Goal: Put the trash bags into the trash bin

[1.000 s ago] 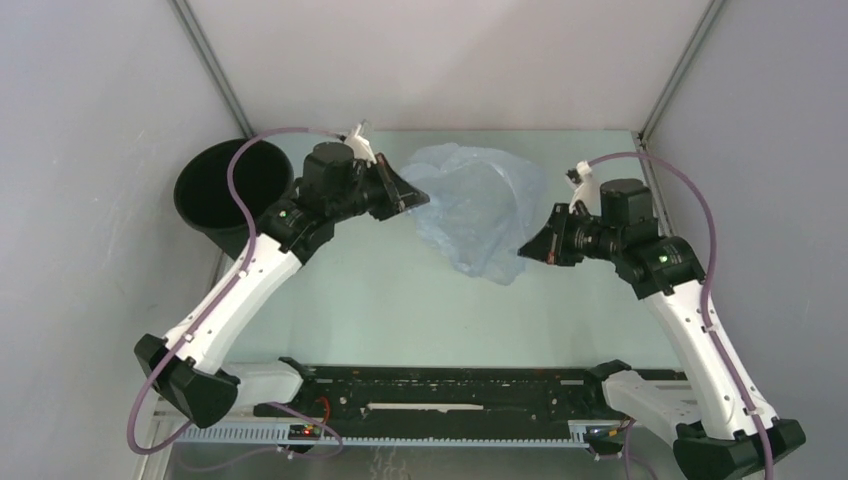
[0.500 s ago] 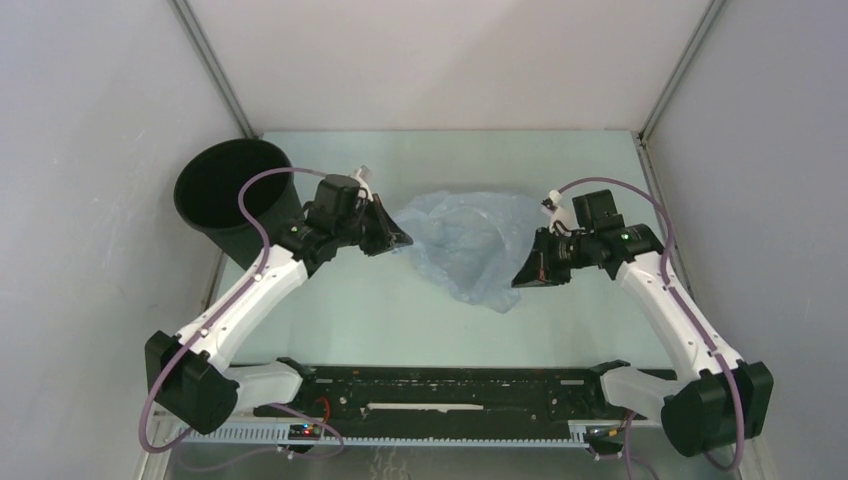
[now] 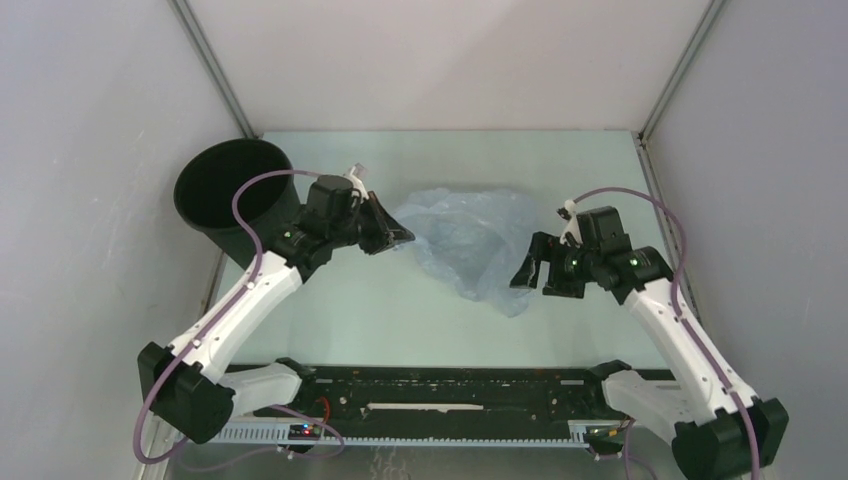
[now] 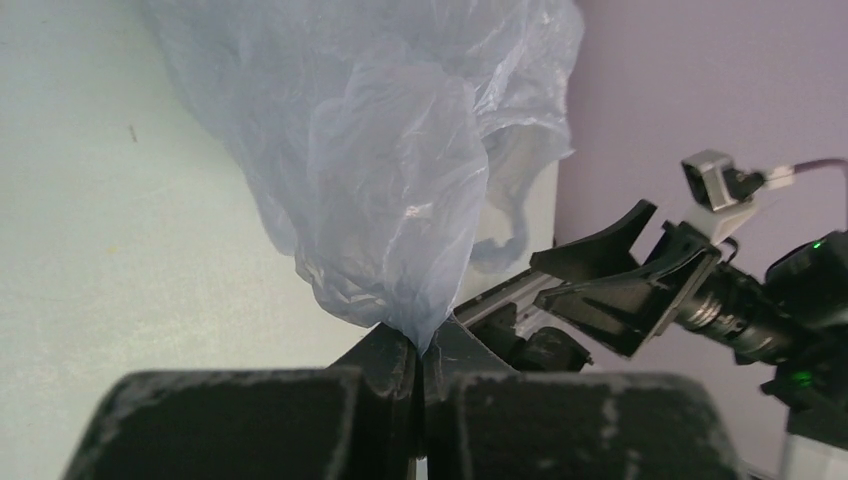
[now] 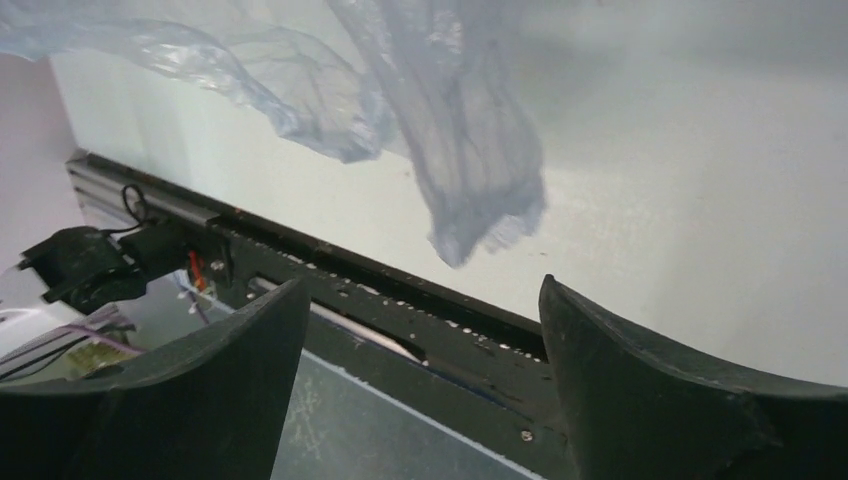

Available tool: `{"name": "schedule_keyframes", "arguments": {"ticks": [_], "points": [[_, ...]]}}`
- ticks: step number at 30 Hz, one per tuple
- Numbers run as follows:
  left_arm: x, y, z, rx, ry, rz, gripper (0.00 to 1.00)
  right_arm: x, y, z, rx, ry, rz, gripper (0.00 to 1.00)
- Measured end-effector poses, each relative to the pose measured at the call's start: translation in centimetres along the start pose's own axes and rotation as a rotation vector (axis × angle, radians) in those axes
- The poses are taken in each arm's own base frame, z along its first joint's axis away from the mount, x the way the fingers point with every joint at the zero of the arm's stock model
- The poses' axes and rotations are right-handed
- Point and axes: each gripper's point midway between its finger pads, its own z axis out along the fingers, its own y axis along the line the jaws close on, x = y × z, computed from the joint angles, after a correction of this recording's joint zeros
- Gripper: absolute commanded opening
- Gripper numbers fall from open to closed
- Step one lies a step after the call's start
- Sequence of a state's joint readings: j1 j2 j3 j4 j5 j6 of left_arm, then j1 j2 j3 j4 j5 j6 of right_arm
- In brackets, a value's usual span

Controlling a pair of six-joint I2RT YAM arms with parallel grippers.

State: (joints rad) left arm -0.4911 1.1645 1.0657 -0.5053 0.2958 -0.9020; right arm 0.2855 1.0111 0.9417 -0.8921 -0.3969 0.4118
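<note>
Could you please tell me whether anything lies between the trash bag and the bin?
Nothing else visible does: only the left claw, shut on an edge of the trash bag, and the left arm lie between it and the trash bin.

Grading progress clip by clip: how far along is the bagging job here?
Done: nothing; the trash bag sits outside the trash bin. In hand: left gripper shut on the bag's edge, right gripper open, clear of it. Left: carry the bag into the bin.
</note>
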Motion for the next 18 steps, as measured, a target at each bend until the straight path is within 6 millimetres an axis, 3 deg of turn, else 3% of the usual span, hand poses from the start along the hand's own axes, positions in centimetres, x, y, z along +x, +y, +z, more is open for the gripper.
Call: {"name": "schedule_keyframes", "arguments": {"ticks": [8, 11, 18], "points": [[-0.6, -1.4, -0.1, 0.065, -0.006, -0.063, 0.0, -0.4, -2.3, -1.0, 0.04, -0.159, 0.075, 0.99], [-0.9, -2.0, -0.1, 0.09, -0.007, -0.092, 0.0, -0.2, -2.3, 0.6, -0.017, -0.163, 0.072, 0.99], [-1.2, -3.1, 0.1, 0.132, 0.0, -0.14, 0.0, 4.7, -1.2, 5.6, -0.085, -0.043, -0.011, 0.99]]}}
